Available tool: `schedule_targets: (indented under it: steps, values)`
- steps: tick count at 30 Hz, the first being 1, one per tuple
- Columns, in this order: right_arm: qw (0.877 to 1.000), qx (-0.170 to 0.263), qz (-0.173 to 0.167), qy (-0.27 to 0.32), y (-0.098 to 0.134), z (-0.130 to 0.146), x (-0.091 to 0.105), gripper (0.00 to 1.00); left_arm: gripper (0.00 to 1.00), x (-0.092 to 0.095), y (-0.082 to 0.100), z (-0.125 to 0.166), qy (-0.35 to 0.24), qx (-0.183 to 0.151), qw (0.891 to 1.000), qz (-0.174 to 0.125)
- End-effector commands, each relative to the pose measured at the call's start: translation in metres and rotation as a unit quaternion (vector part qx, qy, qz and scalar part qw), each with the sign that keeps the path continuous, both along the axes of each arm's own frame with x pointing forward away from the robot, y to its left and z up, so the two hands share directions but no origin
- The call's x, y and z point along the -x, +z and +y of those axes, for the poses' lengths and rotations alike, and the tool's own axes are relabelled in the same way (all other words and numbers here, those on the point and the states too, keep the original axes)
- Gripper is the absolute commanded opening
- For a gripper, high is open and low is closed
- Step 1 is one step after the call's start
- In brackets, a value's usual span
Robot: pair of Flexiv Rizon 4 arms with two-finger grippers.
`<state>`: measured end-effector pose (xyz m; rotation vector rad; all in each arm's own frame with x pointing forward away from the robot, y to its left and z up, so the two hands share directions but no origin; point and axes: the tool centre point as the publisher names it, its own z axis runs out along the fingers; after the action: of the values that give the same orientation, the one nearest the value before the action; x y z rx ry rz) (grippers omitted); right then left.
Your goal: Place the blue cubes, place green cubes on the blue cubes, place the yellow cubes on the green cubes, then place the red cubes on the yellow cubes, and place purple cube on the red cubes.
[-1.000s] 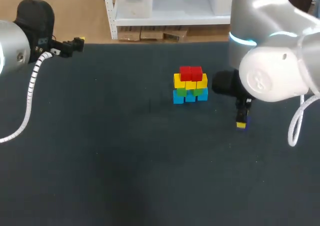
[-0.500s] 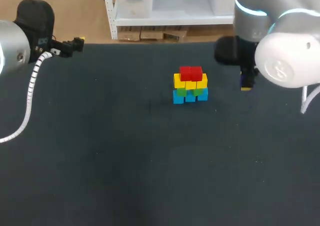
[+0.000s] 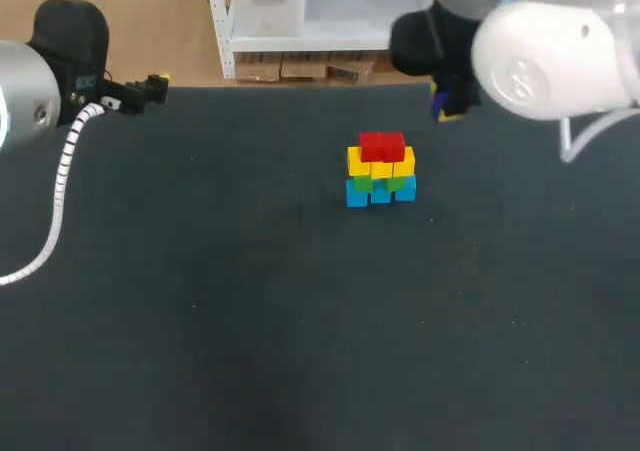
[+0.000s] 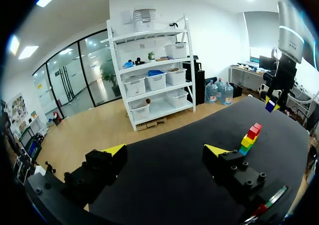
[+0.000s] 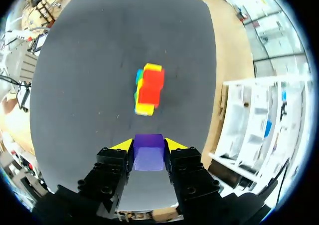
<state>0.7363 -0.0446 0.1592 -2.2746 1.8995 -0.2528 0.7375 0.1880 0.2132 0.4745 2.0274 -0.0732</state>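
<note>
Right gripper (image 5: 148, 144) pinches the purple cube (image 5: 148, 157) near the table's (image 3: 250, 321) far edge. The stack (image 3: 380, 169) stands clear. The left gripper (image 4: 165, 150) gapes empty at the far-left corner.

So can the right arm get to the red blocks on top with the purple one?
Probably yes. The right gripper holds the purple block up in the air near the tower. Nothing lies on the red blocks, and the left gripper is far away from them.
</note>
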Motion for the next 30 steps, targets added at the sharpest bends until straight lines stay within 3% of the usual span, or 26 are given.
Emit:
schedule_targets:
  steps: [1,10,30]
  values:
    - [0.999,0.004,0.032,0.013,0.005,0.023,-0.009,0.0,1.0,0.0,0.001,0.002,-0.004,0.0,1.0,0.003]
    - [0.997,-0.02,0.069,0.004,-0.004,0.047,-0.016,0.0,1.0,0.0,0.001,0.002,-0.004,0.0,1.0,0.003]
    - [0.993,-0.004,0.12,-0.009,-0.029,0.072,-0.013,0.0,1.0,0.0,0.001,0.002,-0.004,0.0,1.0,0.003]
